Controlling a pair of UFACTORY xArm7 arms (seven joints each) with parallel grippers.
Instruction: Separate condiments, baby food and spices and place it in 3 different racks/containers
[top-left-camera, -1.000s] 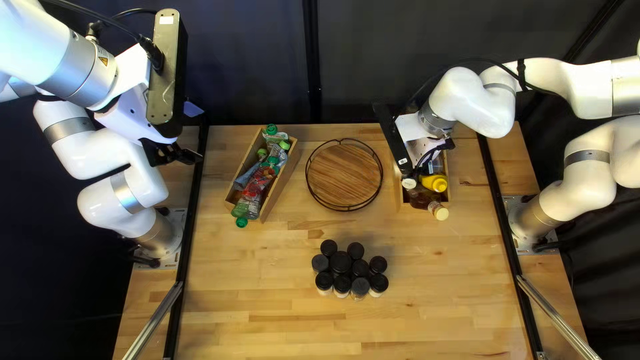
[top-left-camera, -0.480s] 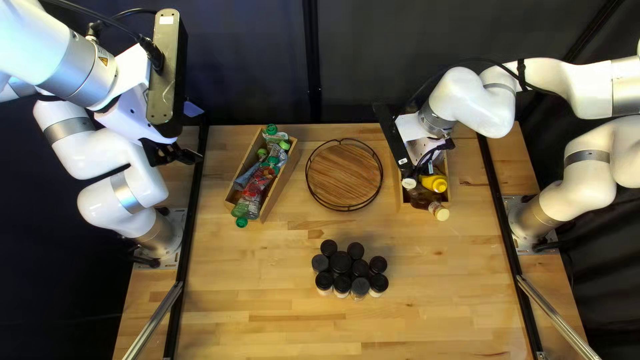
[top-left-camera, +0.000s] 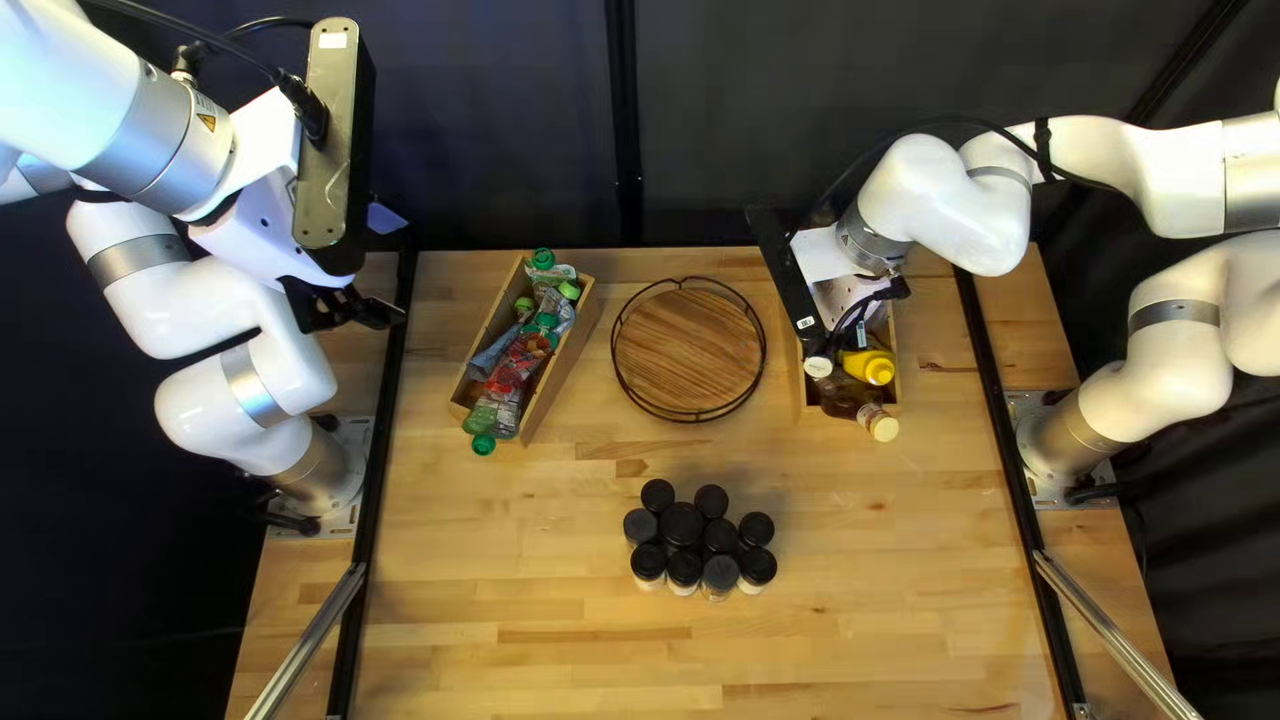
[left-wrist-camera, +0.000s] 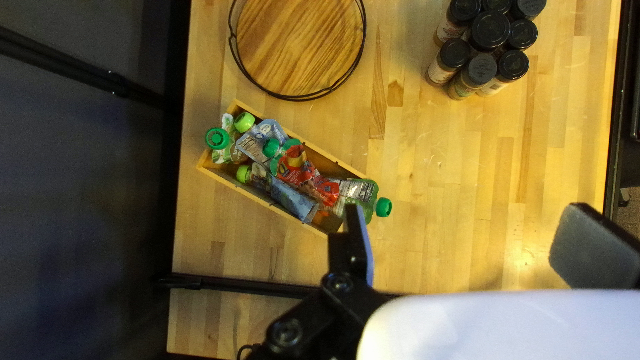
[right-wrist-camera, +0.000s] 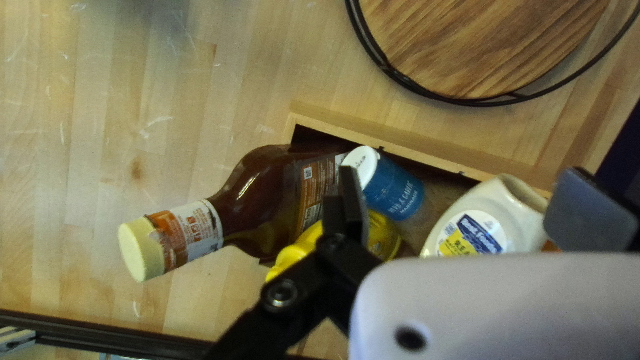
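Left arm (top-left-camera: 220, 300), right arm (top-left-camera: 1194, 300): glossy white, silver-grey joint bands (top-left-camera: 138, 262), black cables (top-left-camera: 200, 38). Left has yellow triangle sticker (top-left-camera: 207, 123), flat tan-grey housing (top-left-camera: 320, 174), white label (top-left-camera: 332, 40). Right: black strap (top-left-camera: 1042, 150). Left pincer (top-left-camera: 387, 315): black links, round bolt heads (left-wrist-camera: 288, 332).

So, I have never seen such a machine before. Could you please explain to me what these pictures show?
The machine is two robot arms, a left arm and a right arm, at a wooden table. The top left view looks down from above the near edge; each wrist view comes from a camera on one arm, looking along its gripper. One wooden box holds pouches, another box holds bottles. Between them lies a round wooden tray; nearer stand black-lidded jars. The left gripper and right gripper are both open, holding nothing; the right one is over the bottles.
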